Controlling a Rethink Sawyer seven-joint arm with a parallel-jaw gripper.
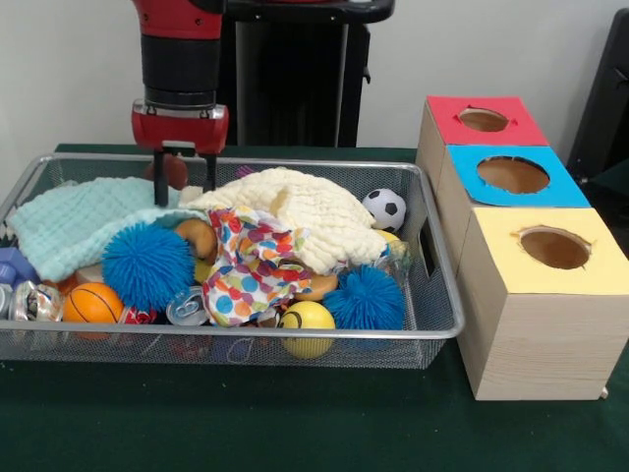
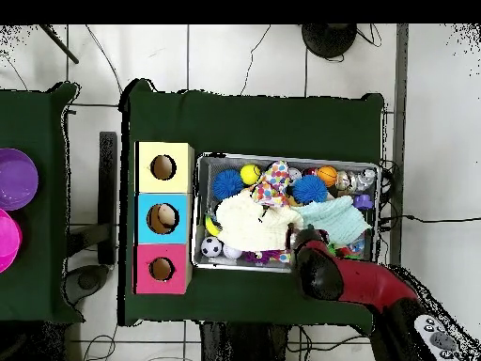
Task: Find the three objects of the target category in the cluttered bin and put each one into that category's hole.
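Note:
My gripper (image 1: 185, 193) hangs over the back left of the wire basket (image 1: 432, 295), its two fingers apart and open, tips just above the mint cloth (image 1: 79, 224). A dark red round thing (image 1: 175, 169) shows between the fingers; I cannot tell whether they touch it. In the basket lie two blue spiky balls (image 1: 147, 264) (image 1: 366, 298), a small basketball (image 1: 93, 303), a soccer ball (image 1: 384, 208) and a yellow ball (image 1: 308, 324). In the overhead view the arm (image 2: 343, 275) covers the gripper at the basket's (image 2: 199, 211) lower right edge.
A cream cloth (image 1: 305, 211) and a polka-dot cloth (image 1: 251, 267) cover much of the pile. Cans (image 1: 187, 307) and a brown ring (image 1: 200, 236) lie among it. Right of the basket stand three boxes with a red-topped hole (image 1: 483, 120), blue-topped hole (image 1: 513, 175) and yellow-topped hole (image 1: 554, 248).

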